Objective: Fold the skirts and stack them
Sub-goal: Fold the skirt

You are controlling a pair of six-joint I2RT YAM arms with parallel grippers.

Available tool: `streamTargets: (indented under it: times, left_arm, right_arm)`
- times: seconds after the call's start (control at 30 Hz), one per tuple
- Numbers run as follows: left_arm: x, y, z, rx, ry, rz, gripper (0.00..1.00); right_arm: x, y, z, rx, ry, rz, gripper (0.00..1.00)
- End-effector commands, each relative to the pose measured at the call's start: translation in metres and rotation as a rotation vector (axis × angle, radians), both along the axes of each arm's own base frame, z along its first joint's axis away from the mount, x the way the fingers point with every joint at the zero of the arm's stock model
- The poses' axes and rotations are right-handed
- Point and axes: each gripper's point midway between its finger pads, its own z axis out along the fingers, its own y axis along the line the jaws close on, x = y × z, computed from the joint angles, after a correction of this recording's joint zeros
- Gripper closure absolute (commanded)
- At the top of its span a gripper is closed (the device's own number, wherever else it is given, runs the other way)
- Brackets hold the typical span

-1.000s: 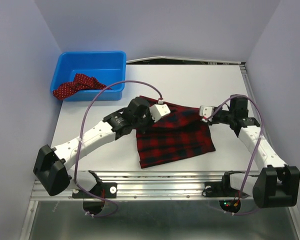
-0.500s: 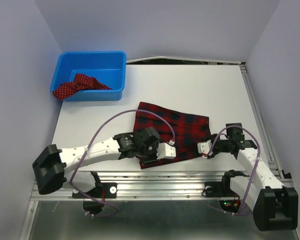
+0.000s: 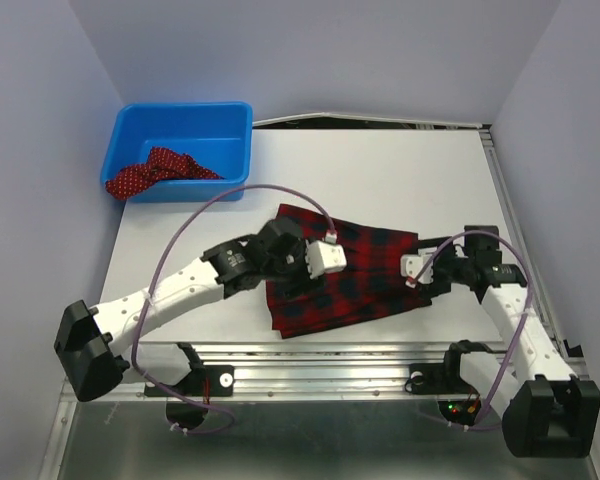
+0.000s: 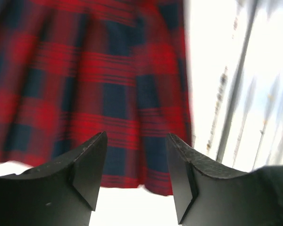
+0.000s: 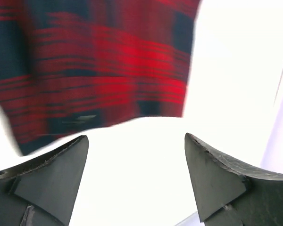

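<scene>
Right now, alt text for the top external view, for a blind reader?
A red-and-navy tartan skirt lies on the white table between two robot arms, the left hand open over it, the right hand open at its right edge, both empty. A dark red polka-dot skirt hangs over the rim of a blue bin at far left.

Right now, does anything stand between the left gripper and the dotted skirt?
Only the bin's near wall. The dotted skirt lies in the bin, draped over its near-left corner, uncovered from above. The left gripper is over the plaid skirt.
</scene>
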Motion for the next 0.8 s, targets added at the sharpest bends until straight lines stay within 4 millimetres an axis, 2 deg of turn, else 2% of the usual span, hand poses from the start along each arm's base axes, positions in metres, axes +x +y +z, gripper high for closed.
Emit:
streamTargets:
  times: [0.0,0.03,0.07,0.1,0.13,0.17,0.2,0.23,0.3,0.33,0.4,0.43,0.47,0.5,0.57,0.63,0.7,0.73,0.77]
  left_arm:
    - [0.047,0.004,0.024,-0.087,0.024,0.175,0.39]
    - [0.058,0.005,0.006,-0.045,0.059,0.211,0.44]
    - [0.064,0.006,-0.001,-0.031,0.086,0.241,0.46]
    - [0.066,0.002,-0.007,-0.024,0.109,0.243,0.50]
    - [0.068,-0.001,-0.013,-0.015,0.130,0.256,0.51]
    - [0.070,-0.007,-0.029,-0.001,0.186,0.285,0.52]
    - [0.070,-0.012,-0.033,-0.007,0.216,0.286,0.55]
    - [0.070,-0.015,-0.046,0.010,0.248,0.298,0.57]
    - [0.071,-0.020,-0.058,0.015,0.281,0.313,0.59]
    - [0.070,-0.020,-0.074,0.047,0.309,0.324,0.60]
    - [0.071,-0.017,-0.094,0.100,0.339,0.342,0.64]
    - [0.072,-0.017,-0.101,0.120,0.349,0.354,0.67]
    - [0.074,-0.013,-0.120,0.180,0.364,0.375,0.74]
    - [0.075,-0.007,-0.140,0.243,0.384,0.388,0.87]
    - [0.085,-0.003,-0.149,0.272,0.375,0.415,0.89]
    - [0.107,-0.005,-0.149,0.272,0.317,0.429,0.90]
    - [0.131,-0.001,-0.158,0.310,0.249,0.428,0.92]
    - [0.153,-0.010,-0.147,0.283,0.211,0.431,0.92]
    - [0.167,-0.005,-0.161,0.315,0.209,0.432,0.94]
  right_arm:
    - [0.047,-0.009,0.050,0.083,-0.066,-0.167,0.15]
    - [0.061,-0.007,0.068,0.126,-0.086,-0.187,0.17]
    - [0.072,-0.004,0.064,0.176,-0.033,-0.219,0.19]
    - [0.079,0.001,0.069,0.215,-0.016,-0.223,0.26]
    - [0.089,0.011,0.089,0.271,-0.021,-0.189,0.30]
    - [0.091,0.016,0.077,0.309,0.073,-0.198,0.33]
    - [0.094,0.024,0.079,0.335,0.102,-0.189,0.36]
    - [0.100,0.032,0.087,0.352,0.110,-0.168,0.36]
    - [0.103,0.035,0.079,0.362,0.157,-0.167,0.37]
    - [0.102,0.041,0.067,0.358,0.204,-0.144,0.38]
    - [0.093,0.053,0.050,0.334,0.285,-0.117,0.40]
    - [0.091,0.056,0.034,0.323,0.337,-0.119,0.41]
    - [0.084,0.061,0.019,0.306,0.377,-0.114,0.41]
    - [0.080,0.060,0.007,0.283,0.406,-0.125,0.43]
    - [0.074,0.058,-0.016,0.271,0.472,-0.149,0.44]
    - [0.064,0.053,-0.038,0.246,0.509,-0.172,0.46]
    - [0.060,0.048,-0.054,0.217,0.519,-0.193,0.46]
    - [0.051,0.044,-0.064,0.196,0.541,-0.204,0.47]
    - [0.048,0.039,-0.070,0.169,0.547,-0.218,0.48]
